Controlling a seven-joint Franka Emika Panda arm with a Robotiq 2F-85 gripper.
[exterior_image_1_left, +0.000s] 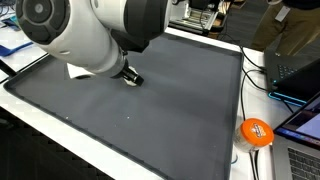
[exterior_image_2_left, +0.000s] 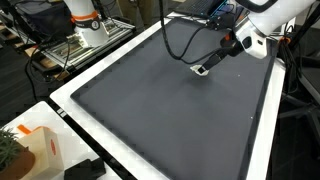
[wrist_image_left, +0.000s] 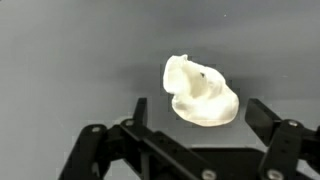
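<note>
A white lumpy object (wrist_image_left: 202, 92) lies on the dark grey mat (wrist_image_left: 60, 60) in the wrist view, just ahead of and between the two black fingers. My gripper (wrist_image_left: 198, 108) is open, with one finger on each side of the object and neither touching it. In both exterior views the gripper (exterior_image_1_left: 129, 76) (exterior_image_2_left: 204, 69) hangs low over the mat (exterior_image_1_left: 150, 120), near its far side. A small white shape (exterior_image_2_left: 200, 72) shows right under the fingertips. In one exterior view the arm's big white link hides much of the area around it.
An orange round thing (exterior_image_1_left: 256, 132) lies off the mat near a laptop (exterior_image_1_left: 298, 70) and cables. A black cable (exterior_image_2_left: 178, 42) loops over the mat's far part. A cardboard box (exterior_image_2_left: 38, 150) stands beyond the near corner. A white border (exterior_image_2_left: 110, 65) rims the mat.
</note>
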